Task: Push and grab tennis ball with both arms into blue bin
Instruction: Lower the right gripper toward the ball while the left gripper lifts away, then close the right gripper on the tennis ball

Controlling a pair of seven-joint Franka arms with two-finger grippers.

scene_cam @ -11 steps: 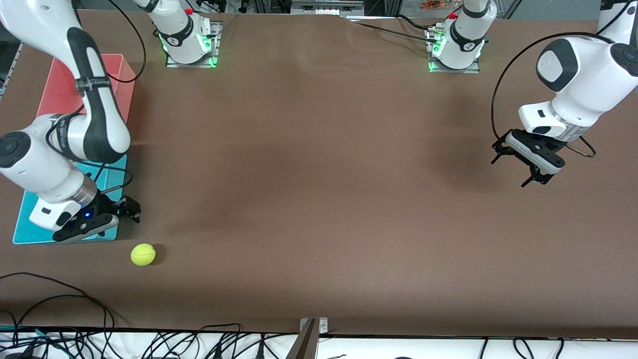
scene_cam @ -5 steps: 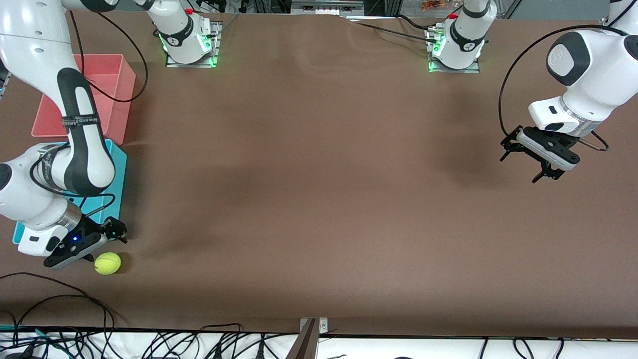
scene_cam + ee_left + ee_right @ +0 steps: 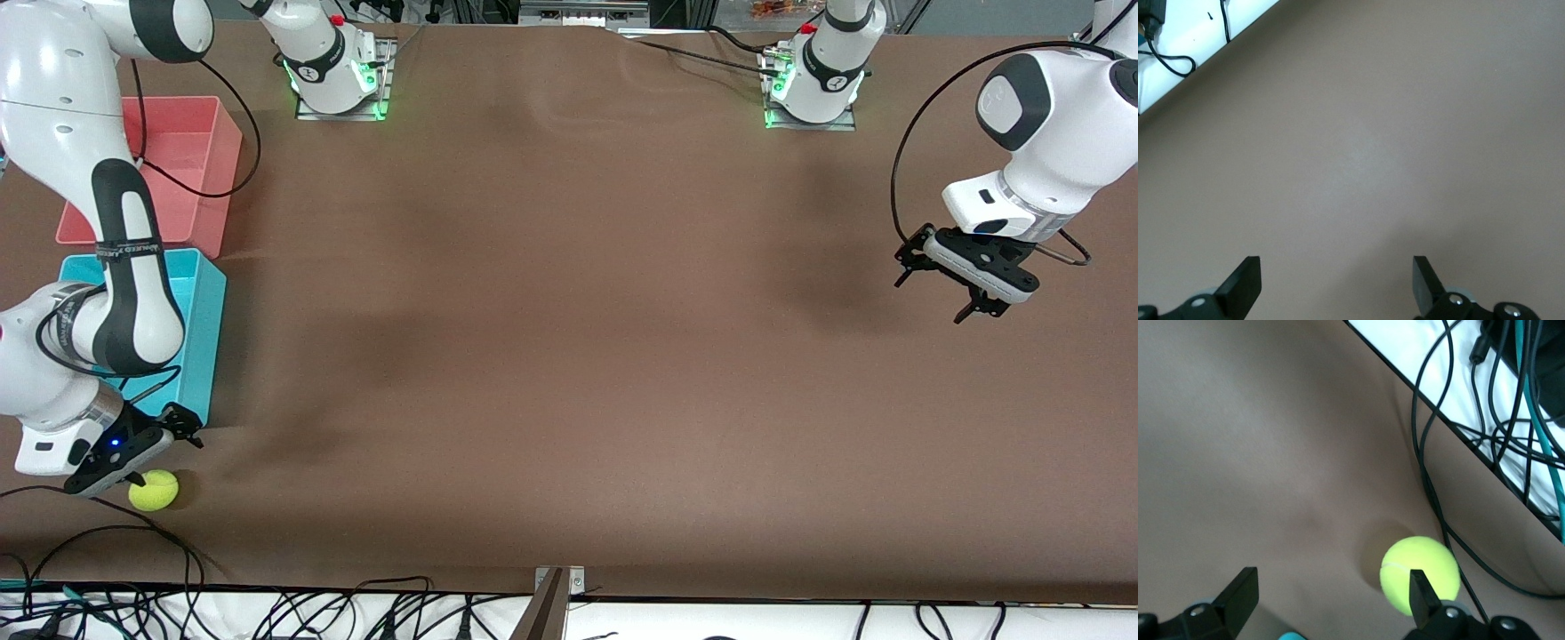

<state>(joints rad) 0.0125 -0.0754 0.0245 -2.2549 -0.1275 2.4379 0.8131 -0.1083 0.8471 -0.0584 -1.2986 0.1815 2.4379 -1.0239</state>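
The tennis ball (image 3: pixel 153 490) lies on the brown table, nearer to the front camera than the blue bin (image 3: pixel 206 329), at the right arm's end. My right gripper (image 3: pixel 160 453) stands open low over the table, just past the bin's near corner. In the right wrist view the tennis ball (image 3: pixel 1418 573) lies below one fingertip (image 3: pixel 1419 585), mostly outside the gap of the right gripper (image 3: pixel 1330 590). My left gripper (image 3: pixel 933 296) hangs open over bare table at the left arm's end. Its wrist view shows the left gripper (image 3: pixel 1335 280) with nothing between the fingers.
A pink-red bin (image 3: pixel 182 142) stands beside the blue one, farther from the front camera. Black cables (image 3: pixel 98 533) lie on the table close to the ball, and more cables (image 3: pixel 1471 420) crowd the white strip along the table's front edge (image 3: pixel 711 594).
The right gripper has swept toward the front camera and the right arm's end, and the ball rolled ahead of it. The left arm drew back slightly, then held still.
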